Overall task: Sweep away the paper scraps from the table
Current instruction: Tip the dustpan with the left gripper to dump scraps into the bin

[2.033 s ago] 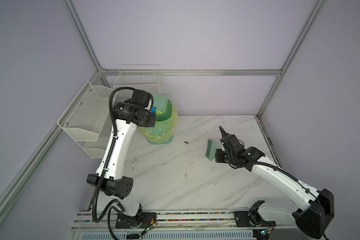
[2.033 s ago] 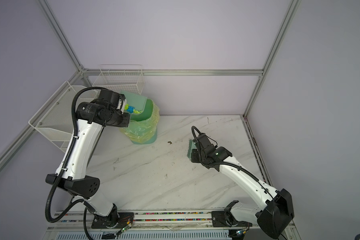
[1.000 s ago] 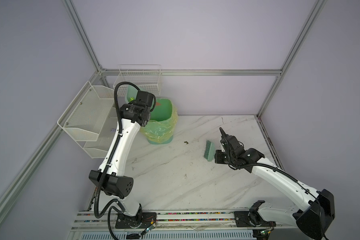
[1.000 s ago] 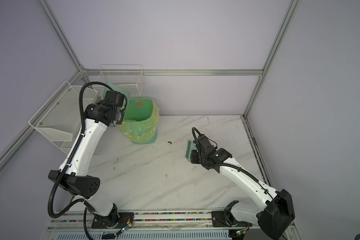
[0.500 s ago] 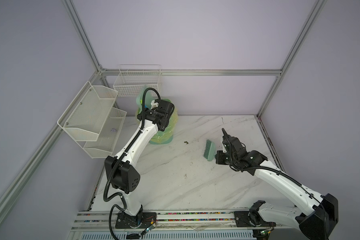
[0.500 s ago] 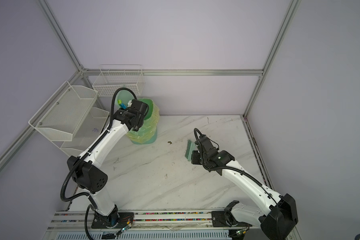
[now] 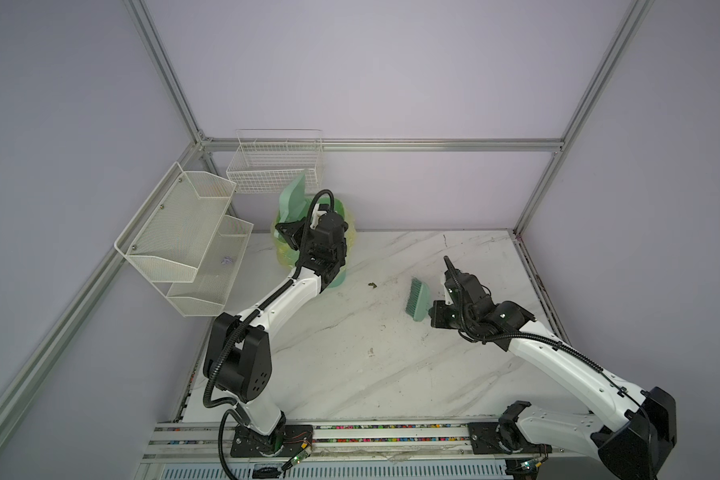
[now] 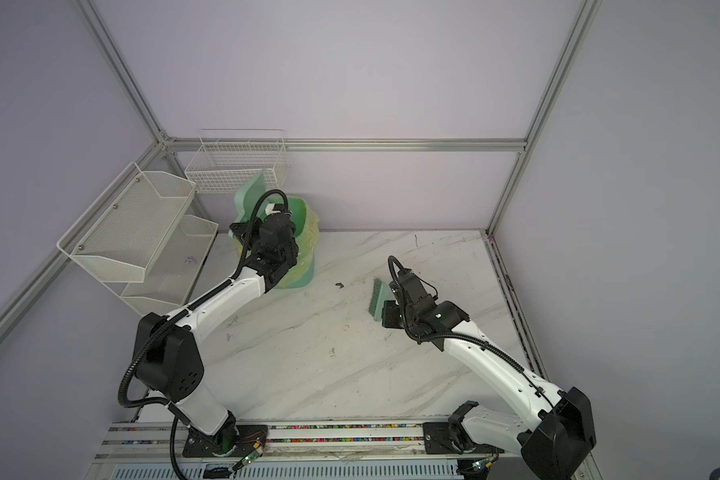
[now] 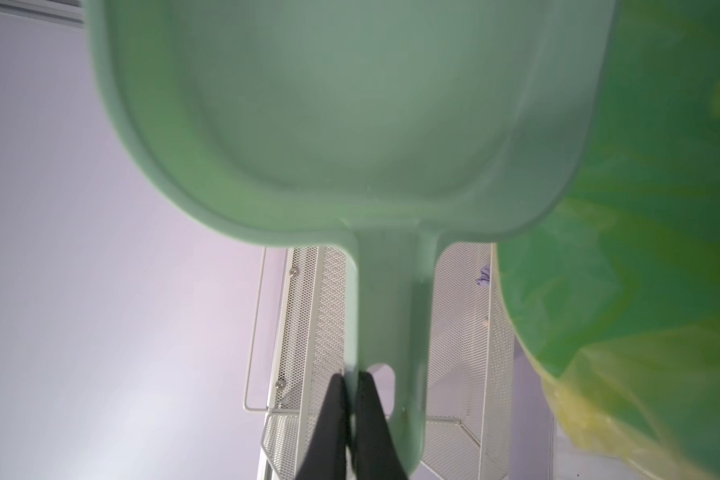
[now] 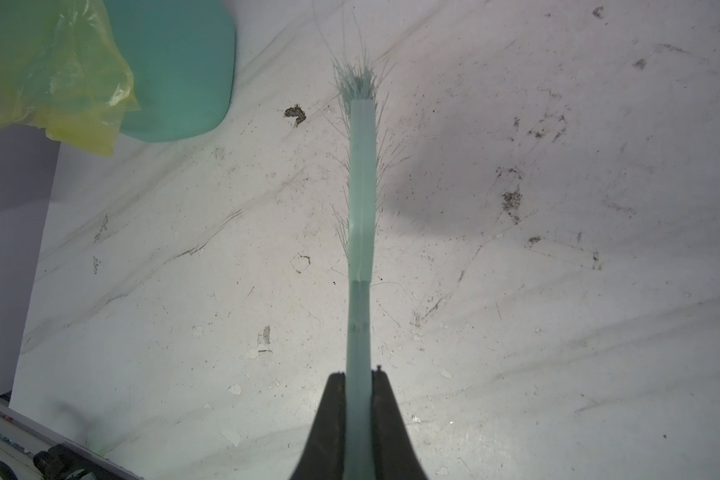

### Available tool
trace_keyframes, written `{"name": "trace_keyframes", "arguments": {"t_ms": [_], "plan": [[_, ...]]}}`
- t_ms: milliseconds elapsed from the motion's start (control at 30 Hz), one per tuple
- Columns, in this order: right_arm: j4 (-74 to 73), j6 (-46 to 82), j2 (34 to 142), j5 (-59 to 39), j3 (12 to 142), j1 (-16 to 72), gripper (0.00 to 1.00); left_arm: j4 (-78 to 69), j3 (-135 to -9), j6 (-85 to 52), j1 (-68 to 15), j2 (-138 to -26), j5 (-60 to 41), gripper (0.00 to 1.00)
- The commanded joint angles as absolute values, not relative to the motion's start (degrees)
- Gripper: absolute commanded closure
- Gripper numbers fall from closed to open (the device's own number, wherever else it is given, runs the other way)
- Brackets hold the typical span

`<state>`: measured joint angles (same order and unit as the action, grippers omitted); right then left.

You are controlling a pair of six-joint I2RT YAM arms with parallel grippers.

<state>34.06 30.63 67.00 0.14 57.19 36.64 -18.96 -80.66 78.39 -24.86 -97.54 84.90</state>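
Clearly, scuffed marble table (image 10: 537, 340) lies beneath bristly brush (image 10: 361, 187).

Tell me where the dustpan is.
In both top views the dustpan is held up at the back left of the table, beside the green bin and near the wire basket, its handle clamped in the left pincer.

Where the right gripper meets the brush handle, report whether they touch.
Touching. The right wrist view shows the right gripper shut on the brush handle, jaws pressing both its sides, no gap.
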Motion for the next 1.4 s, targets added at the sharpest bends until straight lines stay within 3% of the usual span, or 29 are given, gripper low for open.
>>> {"name": "trace_keyframes", "arguments": {"t_ms": [0,267,433,533,633,700,800,967,1367], "plan": [[32.48,30.93,65.90,-0.15,57.02,36.39,1.00,-41.05,-79.27,92.10,-25.49,-98.60,81.65,1.00],[32.51,31.29,65.13,0.00,56.95,36.39,1.00,-40.60,-80.68,91.13,-25.57,-99.50,82.25,1.00],[32.43,31.20,65.79,0.00,57.19,36.39,1.00,-33.09,-81.02,83.65,-25.91,-98.16,82.97,1.00],[32.15,31.19,66.07,0.00,57.27,36.39,1.00,-16.85,-83.35,70.51,-25.93,-96.68,82.99,1.00],[31.91,31.28,66.34,-0.09,57.37,36.39,1.00,11.44,-89.37,47.30,-26.10,-95.33,79.77,1.00],[31.77,31.38,66.38,-0.17,57.39,36.34,1.00,32.23,-95.84,30.21,-26.14,-95.39,74.95,1.00],[31.77,31.54,66.39,-0.30,57.63,36.43,1.00,48.69,-102.92,15.59,-25.71,-96.23,67.34,1.00],[31.56,31.54,66.75,-1.31,58.34,36.39,1.00,49.56,-104.22,14.90,-25.80,-97.02,70.04,1.00],[30.52,32.30,68.47,-2.31,61.29,36.33,1.00,62.45,-113.35,6.53,-30.80,-97.16,59.26,1.00]]}}
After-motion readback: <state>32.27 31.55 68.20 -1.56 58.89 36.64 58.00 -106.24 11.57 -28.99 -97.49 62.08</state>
